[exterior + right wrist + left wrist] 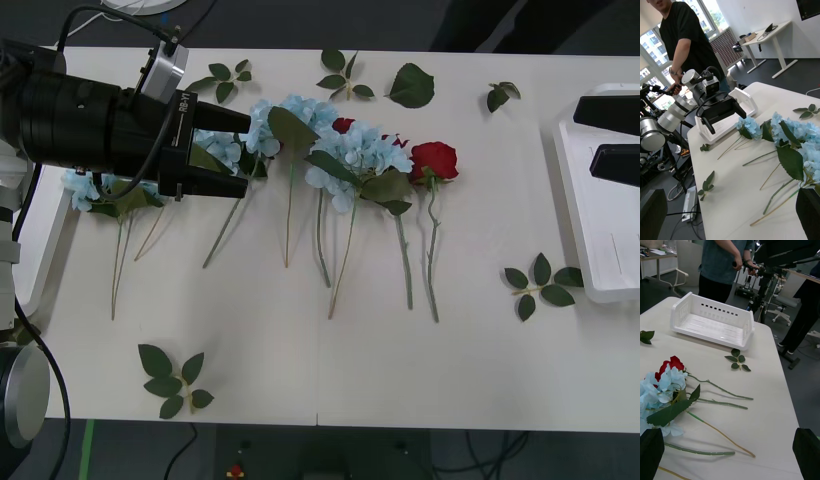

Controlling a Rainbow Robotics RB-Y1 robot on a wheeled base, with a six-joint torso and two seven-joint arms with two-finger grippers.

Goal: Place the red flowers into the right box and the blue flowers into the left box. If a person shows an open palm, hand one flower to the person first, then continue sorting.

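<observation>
Left gripper (246,152), black fingers spread wide and holding nothing, poised over the left end of the flower row on the table (400,380). One blue flower (95,190) lies beneath its arm beside the left box (728,112); further blue flowers (355,160) lie just beyond its fingertips. Red flowers (434,160) lie past these, farther from the fingertips, stems toward the table's near edge. Right box (590,200) stands well apart at the far right, with the right gripper (612,140) above it; its fingers are spread wide.

White table (400,380) is carrying blue flowers (350,155) and red flowers (434,160) right of the left gripper (245,152), leaf sprigs (172,380) scattered around.
</observation>
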